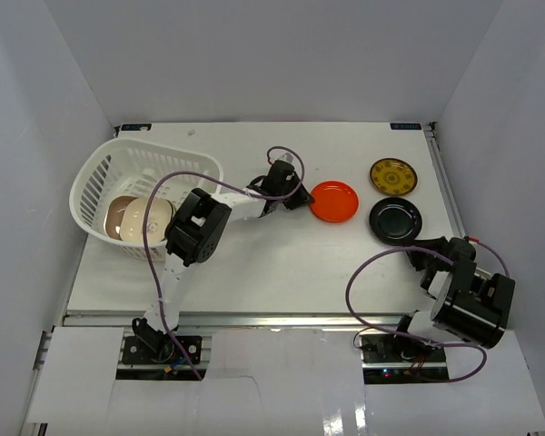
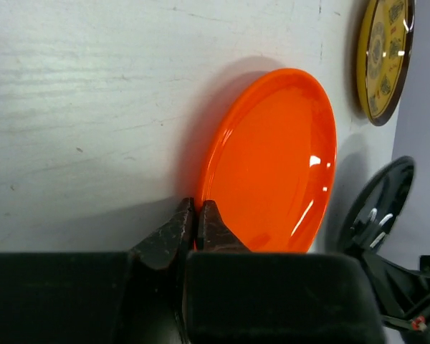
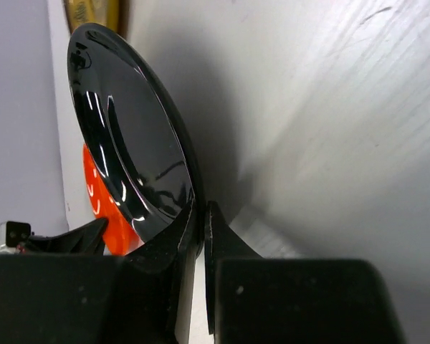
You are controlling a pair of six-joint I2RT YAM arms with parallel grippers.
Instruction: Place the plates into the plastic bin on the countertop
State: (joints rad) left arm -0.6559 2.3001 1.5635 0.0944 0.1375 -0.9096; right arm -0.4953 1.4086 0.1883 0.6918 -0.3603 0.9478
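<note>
The red plate (image 1: 334, 201) lies mid-table; my left gripper (image 1: 302, 197) is shut on its left rim, seen in the left wrist view (image 2: 196, 215) pinching the red plate (image 2: 272, 158). The black plate (image 1: 395, 220) sits right of it; my right gripper (image 1: 421, 251) is shut on its near rim, seen in the right wrist view (image 3: 200, 218) clamping the black plate (image 3: 129, 136). The patterned mustard plate (image 1: 392, 176) lies behind it. The white plastic bin (image 1: 109, 173) at the left holds a cream plate (image 1: 150, 218) and a brown plate (image 1: 118, 213).
The white countertop (image 1: 282, 272) has a metal rail (image 1: 254, 319) along its near edge. White walls enclose the table on three sides. A purple cable (image 1: 363, 282) loops over the table by the right arm.
</note>
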